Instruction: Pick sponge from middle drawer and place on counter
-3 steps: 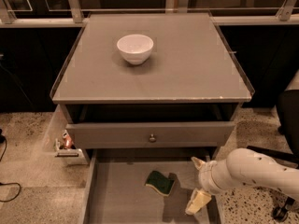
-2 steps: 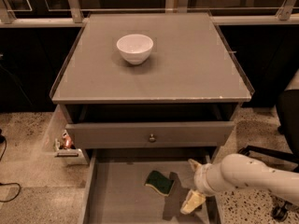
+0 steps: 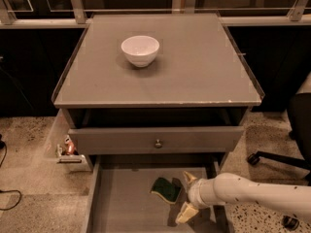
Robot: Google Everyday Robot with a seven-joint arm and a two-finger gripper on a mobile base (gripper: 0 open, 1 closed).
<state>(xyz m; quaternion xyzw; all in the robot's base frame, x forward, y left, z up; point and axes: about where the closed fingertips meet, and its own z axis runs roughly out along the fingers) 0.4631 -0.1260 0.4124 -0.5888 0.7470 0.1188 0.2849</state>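
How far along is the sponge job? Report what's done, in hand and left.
Done: the middle drawer is pulled out, with the sponge lying on its floor. In hand: the claw hangs open just right of the sponge, not gripping it. Left: grasp, lift and set it on the counter, where a white bowl stands.

I see a white bowl (image 3: 140,50) upright on the counter (image 3: 194,67), back left. Below it, a drawer front (image 3: 116,141) with a round knob (image 3: 158,143) stands slightly pulled out. In a clear bin at left lies small clutter (image 3: 68,149), maybe a can. Right of the gripper (image 3: 186,196), low in frame, is a black chair base (image 3: 277,158).
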